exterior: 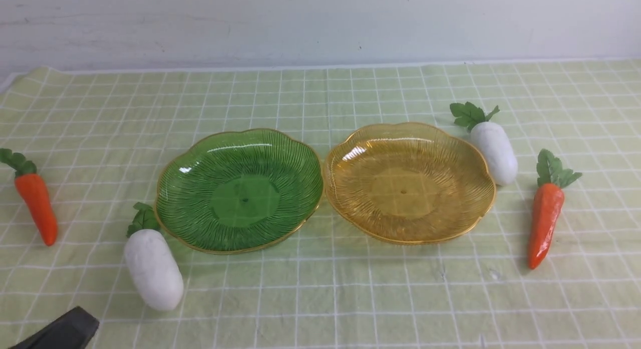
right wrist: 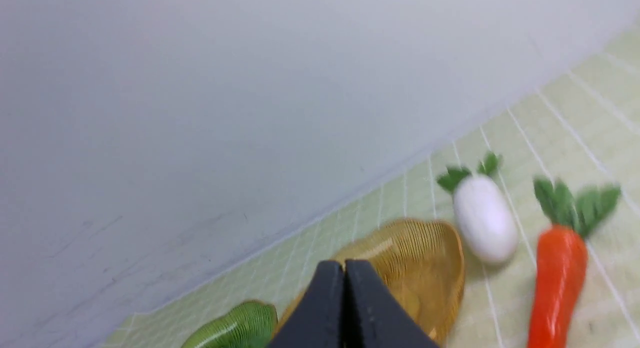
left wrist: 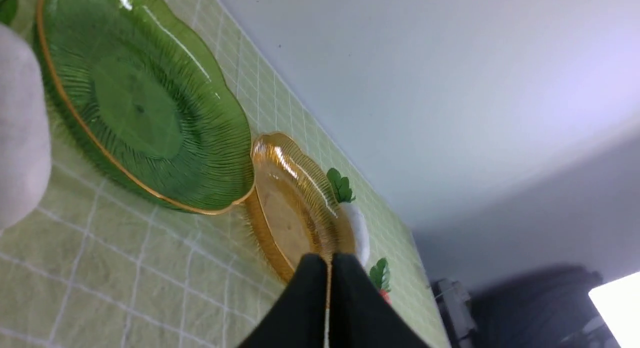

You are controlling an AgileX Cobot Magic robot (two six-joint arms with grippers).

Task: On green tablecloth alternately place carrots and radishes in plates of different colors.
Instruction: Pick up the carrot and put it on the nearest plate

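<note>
Your left tool [left wrist: 327, 263] and right tool [right wrist: 344, 270] sit closed, empty; grip the rounded radish [exterior: 152, 269] off-centre and it may roll into the green plate [exterior: 280, 158] just beside it.

The green plate [exterior: 239, 189] and the amber plate [exterior: 409, 181] sit rim to rim mid-worktop on the green tablecloth [exterior: 320, 299]. Toward the left edge lie the left radish [exterior: 152, 269] and the left carrot [exterior: 36, 201]. Toward the right edge lie the right radish [exterior: 495, 151] and the right carrot [exterior: 545, 224]. The left end effector [exterior: 62, 333] pokes in at the near left corner.

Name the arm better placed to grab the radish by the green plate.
Left. The left gripper, shut and empty, sits close to that radish; the right gripper faces the amber plate, on the other side.
</note>
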